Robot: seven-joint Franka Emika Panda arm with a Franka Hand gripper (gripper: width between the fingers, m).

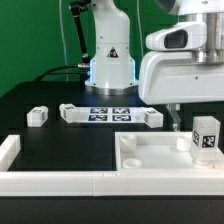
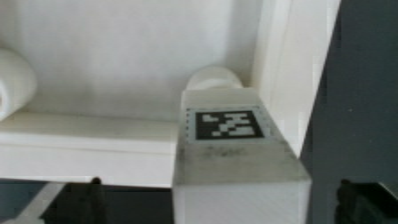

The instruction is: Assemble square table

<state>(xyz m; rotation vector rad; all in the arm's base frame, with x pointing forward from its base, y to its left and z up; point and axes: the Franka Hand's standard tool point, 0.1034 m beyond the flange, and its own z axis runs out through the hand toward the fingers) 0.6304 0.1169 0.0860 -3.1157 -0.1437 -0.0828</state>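
The square table slab [image 1: 150,152] lies rim-up like a tray at the exterior view's right; it also shows in the wrist view [image 2: 107,110]. One white tagged leg [image 1: 206,138] stands upright in its near right corner. In the wrist view this leg [image 2: 231,140] runs between my fingers, its far end at the slab's corner. My gripper [image 1: 192,128] hangs over it, open [image 2: 221,195], with a dark gap on each side of the leg. Three more legs lie on the black table: one at the left [image 1: 37,116], one beside it [image 1: 72,113], one behind the slab [image 1: 150,117].
The marker board [image 1: 108,113] lies between the loose legs, in front of the robot base [image 1: 110,60]. A long low white border rail [image 1: 60,181] runs along the front and turns up the exterior view's left side [image 1: 8,150].
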